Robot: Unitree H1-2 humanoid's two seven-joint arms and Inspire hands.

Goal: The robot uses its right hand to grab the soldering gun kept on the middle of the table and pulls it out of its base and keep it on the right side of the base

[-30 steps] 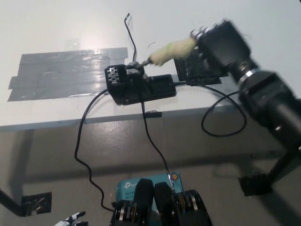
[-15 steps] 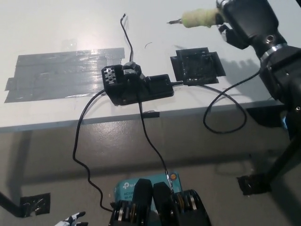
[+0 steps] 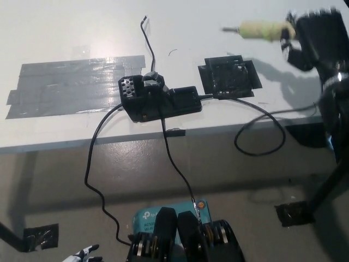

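The soldering gun (image 3: 260, 30), with a pale yellow padded grip and a thin metal tip pointing left, hangs above the white table (image 3: 71, 38) at the far right. My black right hand (image 3: 315, 36) is shut on its rear end. The black base (image 3: 158, 100) sits in the middle of the table near the front edge, with its holder standing vacant. The gun is well to the right of the base and above a black taped square (image 3: 228, 76). Only the fingertips of my white left hand (image 3: 82, 254) show at the bottom left, so its state is unclear.
A wide patch of grey tape (image 3: 71, 84) covers the table's left part. Black cables run from the base off the table's front edge (image 3: 65, 143) to the floor, one looping at the right (image 3: 262, 136). A teal box (image 3: 150, 215) lies on the floor below.
My right hand has carried the soldering gun from the base's holder up and then further right, past the black taped square. The base has stayed put.
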